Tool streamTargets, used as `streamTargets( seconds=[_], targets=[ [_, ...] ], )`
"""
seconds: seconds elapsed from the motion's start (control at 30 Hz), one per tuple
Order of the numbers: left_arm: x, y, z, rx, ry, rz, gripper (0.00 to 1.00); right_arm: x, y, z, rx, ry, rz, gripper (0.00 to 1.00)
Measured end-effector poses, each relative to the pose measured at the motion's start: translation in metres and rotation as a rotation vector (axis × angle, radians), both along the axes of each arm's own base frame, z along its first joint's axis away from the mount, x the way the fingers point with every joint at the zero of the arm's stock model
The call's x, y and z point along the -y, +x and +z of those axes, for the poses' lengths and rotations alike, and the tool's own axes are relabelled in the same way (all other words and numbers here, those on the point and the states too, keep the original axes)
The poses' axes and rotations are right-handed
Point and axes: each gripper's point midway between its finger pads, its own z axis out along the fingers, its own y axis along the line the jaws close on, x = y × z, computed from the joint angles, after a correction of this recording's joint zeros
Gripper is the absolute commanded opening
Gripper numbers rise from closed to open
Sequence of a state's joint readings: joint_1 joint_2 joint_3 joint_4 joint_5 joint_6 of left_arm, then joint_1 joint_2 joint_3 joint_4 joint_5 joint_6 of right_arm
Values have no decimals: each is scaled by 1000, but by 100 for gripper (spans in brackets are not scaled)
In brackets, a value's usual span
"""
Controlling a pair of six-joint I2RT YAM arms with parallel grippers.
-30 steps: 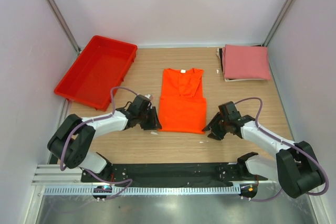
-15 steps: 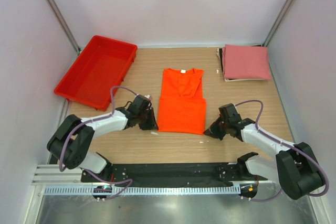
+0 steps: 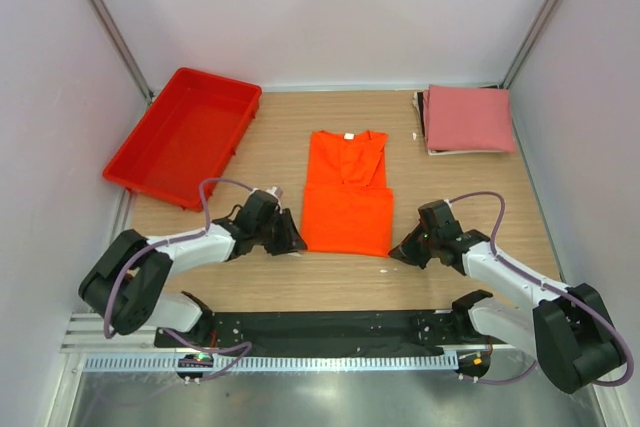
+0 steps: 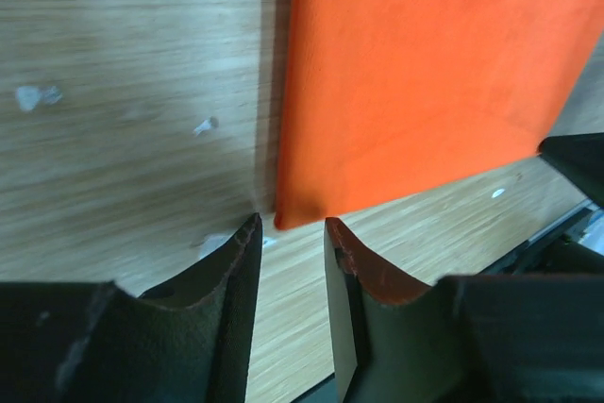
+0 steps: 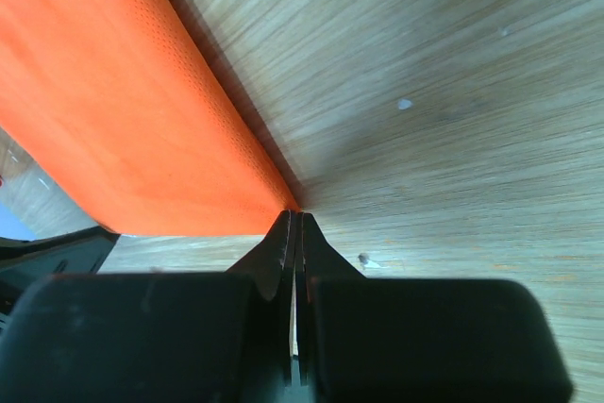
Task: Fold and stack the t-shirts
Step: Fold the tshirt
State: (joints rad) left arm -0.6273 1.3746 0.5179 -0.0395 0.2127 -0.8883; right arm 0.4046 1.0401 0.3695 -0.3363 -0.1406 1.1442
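Observation:
The orange t-shirt lies flat mid-table with its sleeves folded in and its white neck label at the far end. The dusty pink t-shirt lies folded at the back right. My left gripper is low at the orange shirt's near left corner. In the left wrist view it is open, and the shirt corner lies just beyond the fingertips. My right gripper is at the near right corner. In the right wrist view it is shut, its tips touching the shirt's edge.
A red plastic tray stands at the back left. Grey walls and metal posts close in the table on three sides. A black rail runs along the near edge by the arm bases. Small white specks dot the wood.
My right gripper has shut and stayed at the shirt's near right corner. My left arm has stayed low, with its gripper still at the near left corner.

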Motion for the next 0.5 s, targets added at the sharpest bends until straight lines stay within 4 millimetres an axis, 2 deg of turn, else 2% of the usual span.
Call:
streamTargets(
  seconds=[0.13,0.33,0.37,0.5],
  targets=[
    [10,8,0,8,-41,15,31,1,-3,-2,0,-2,2,1],
    [9,8,-4,10,-40,31,11,3,-2,4,34,1,-2,1],
    [9,7,-5,11,-36,30,1,3,-2,4,35,-1,-2,1],
    [7,1,-4,13,-9,18,0,7,-6,1,23,-22,4,1]
  ],
)
